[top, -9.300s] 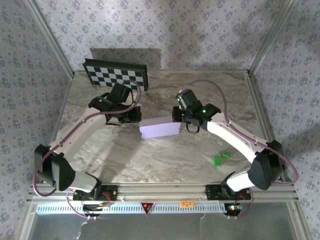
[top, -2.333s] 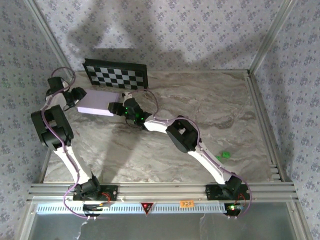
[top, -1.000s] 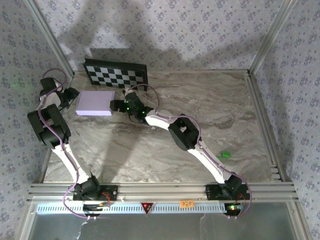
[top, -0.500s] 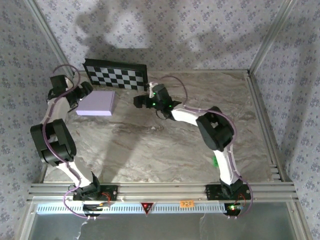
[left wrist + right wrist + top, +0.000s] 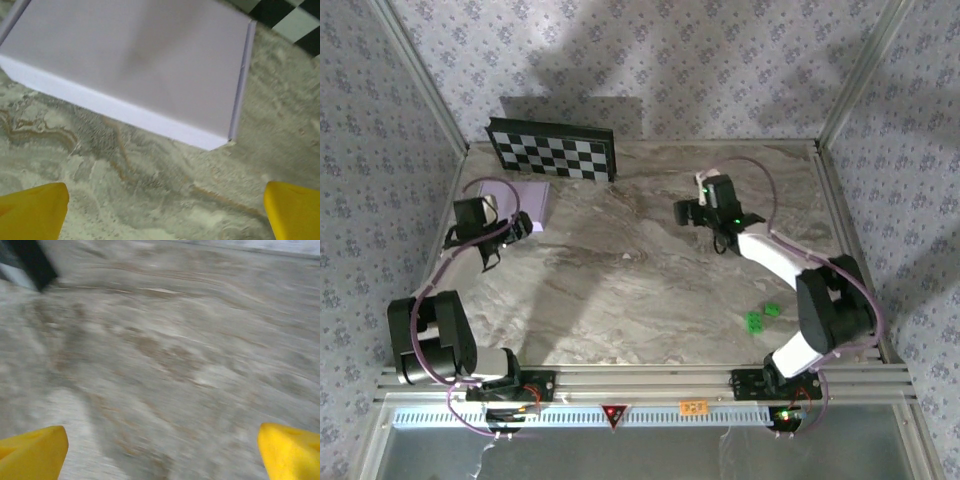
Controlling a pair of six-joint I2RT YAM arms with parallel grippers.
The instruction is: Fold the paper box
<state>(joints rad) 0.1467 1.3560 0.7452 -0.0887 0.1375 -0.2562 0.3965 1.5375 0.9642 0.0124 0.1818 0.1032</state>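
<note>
Wide open and empty: left gripper (image 5: 162, 207) just short of the closed box (image 5: 130, 65), right gripper (image 5: 162, 447) well apart.

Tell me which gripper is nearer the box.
Left. The left gripper sits open just short of the box, fingers apart from its edge. The right gripper, also open, hangs well off to the box's right.
</note>
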